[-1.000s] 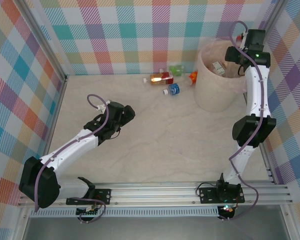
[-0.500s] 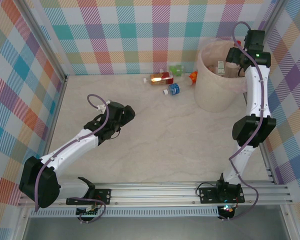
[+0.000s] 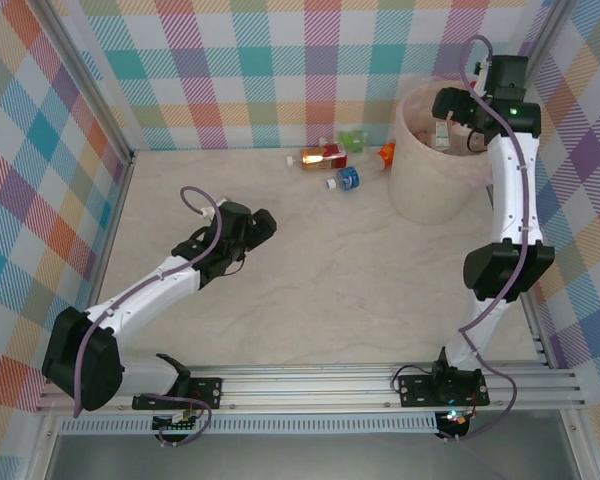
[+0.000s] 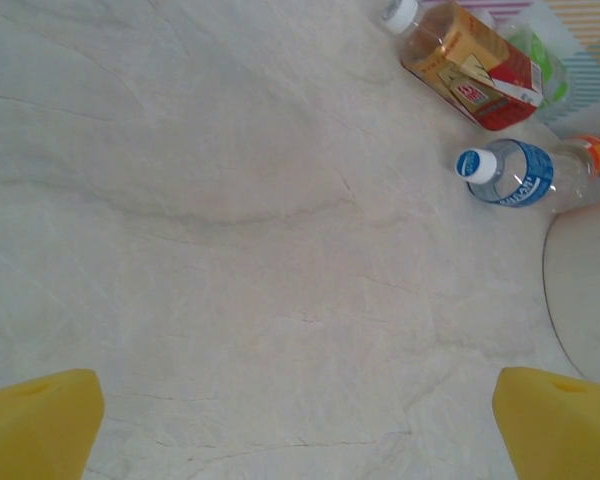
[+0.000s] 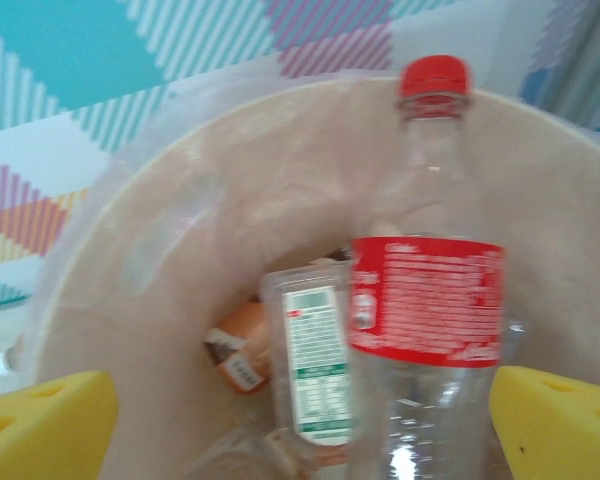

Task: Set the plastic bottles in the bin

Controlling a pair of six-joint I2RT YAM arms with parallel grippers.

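Note:
The cream-pink bin (image 3: 425,195) stands at the back right. My right gripper (image 3: 450,105) hangs open over its mouth. In the right wrist view a clear bottle with a red cap and red label (image 5: 425,300) stands loose between the wide-apart yellow fingers (image 5: 45,425), over the bin's inside (image 5: 180,250). More bottles lie below it (image 5: 315,365). Left of the bin, on the table, lie an amber bottle (image 3: 322,156), a green one (image 3: 353,140), a blue-labelled one (image 3: 345,179) and an orange-capped one (image 3: 383,155). My left gripper (image 3: 260,225) is open above bare table, well short of them.
Checked walls close off the back and both sides. In the left wrist view the amber bottle (image 4: 470,65) and the blue-labelled bottle (image 4: 515,172) lie ahead at the upper right, with the bin's wall (image 4: 585,290) at the right edge.
The right gripper's jaws have spread wide and it has swung a little left over the bin. The left gripper has edged slightly forward.

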